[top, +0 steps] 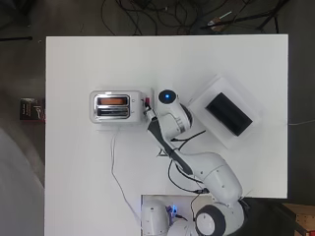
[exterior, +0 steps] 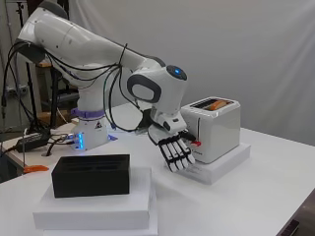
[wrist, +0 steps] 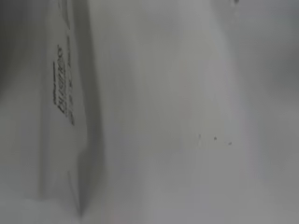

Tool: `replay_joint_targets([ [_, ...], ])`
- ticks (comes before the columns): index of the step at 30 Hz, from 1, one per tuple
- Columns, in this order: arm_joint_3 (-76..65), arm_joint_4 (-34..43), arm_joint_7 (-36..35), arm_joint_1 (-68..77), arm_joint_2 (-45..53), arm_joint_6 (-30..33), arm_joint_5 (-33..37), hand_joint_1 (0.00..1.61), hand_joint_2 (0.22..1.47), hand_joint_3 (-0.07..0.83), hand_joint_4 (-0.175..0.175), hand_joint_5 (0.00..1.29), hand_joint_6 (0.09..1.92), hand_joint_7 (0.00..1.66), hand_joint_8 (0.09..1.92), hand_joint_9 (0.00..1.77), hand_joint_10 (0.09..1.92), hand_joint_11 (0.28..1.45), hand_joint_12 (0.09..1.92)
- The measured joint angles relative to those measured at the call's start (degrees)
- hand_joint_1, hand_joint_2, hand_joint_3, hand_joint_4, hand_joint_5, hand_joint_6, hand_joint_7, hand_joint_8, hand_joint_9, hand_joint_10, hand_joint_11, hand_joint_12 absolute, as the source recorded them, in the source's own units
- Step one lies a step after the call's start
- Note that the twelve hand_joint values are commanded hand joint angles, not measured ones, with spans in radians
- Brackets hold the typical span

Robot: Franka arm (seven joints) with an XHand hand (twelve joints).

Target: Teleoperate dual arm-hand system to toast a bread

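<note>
Overhead view: a white and silver two-slot toaster (top: pixel 114 106) stands on a flat white slab left of the middle of the white desk (top: pixel 74 187), with a slice of orange-brown bread (top: pixel 111 101) in the slot nearer the far edge. The white robot arm (top: pixel 197 167) reaches from the near edge to the toaster's right end, hiding the hand. A black rectangular box (top: pixel 229 114) sits on a white block near the right edge.

Side view: the black and white hand (exterior: pixel 174 150) hangs just beside the toaster's (exterior: pixel 214 128) lever end, fingers (exterior: pixel 178 156) straight and pointing down, holding nothing, close to a small red lever (exterior: pixel 196 144). The bread's (exterior: pixel 218 103) top shows in the slot.

Wrist view: only a white surface (wrist: pixel 187 116) and a blurred pale edge (wrist: pixel 79 140) with dark printed lettering show.
</note>
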Motion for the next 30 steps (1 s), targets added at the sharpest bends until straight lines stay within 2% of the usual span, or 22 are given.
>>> replay_joint_targets([
  [5, -1.55, -1.74, 0.69, 0.90, -0.42, 1.00, -0.99, 0.02, 0.93, 0.005, 0.013, 0.10, 0.09, 0.18, 0.09, 0.22, 0.09, 0.37, 0.09],
  [11, 8.13, 0.24, 2.73, -1.01, 0.43, -1.47, 0.12, 0.00, 0.99, 0.005, 0.008, 0.14, 0.09, 0.28, 0.09, 0.37, 0.09, 0.45, 0.09],
  [15, 17.72, 5.90, 1.73, -1.45, 1.87, -4.34, 0.52, 0.00, 0.96, -0.009, 0.005, 0.18, 0.09, 0.31, 0.09, 0.46, 0.09, 0.49, 0.09],
  [21, 29.56, 14.34, -1.75, -2.06, 4.71, -10.37, 2.28, 0.00, 0.99, 0.009, -0.041, 0.17, 0.09, 0.27, 0.09, 0.42, 0.09, 0.46, 0.09],
  [25, 36.14, 15.31, -8.12, -3.87, 4.90, -12.79, 3.38, 0.04, 0.99, 0.003, -0.048, 0.17, 0.09, 0.23, 0.09, 0.38, 0.09, 0.44, 0.09],
  [30, 39.59, 16.34, -9.69, -5.28, 5.38, -15.82, 3.39, 0.08, 1.00, 0.004, -0.052, 0.13, 0.09, 0.17, 0.09, 0.31, 0.09, 0.41, 0.09],
])
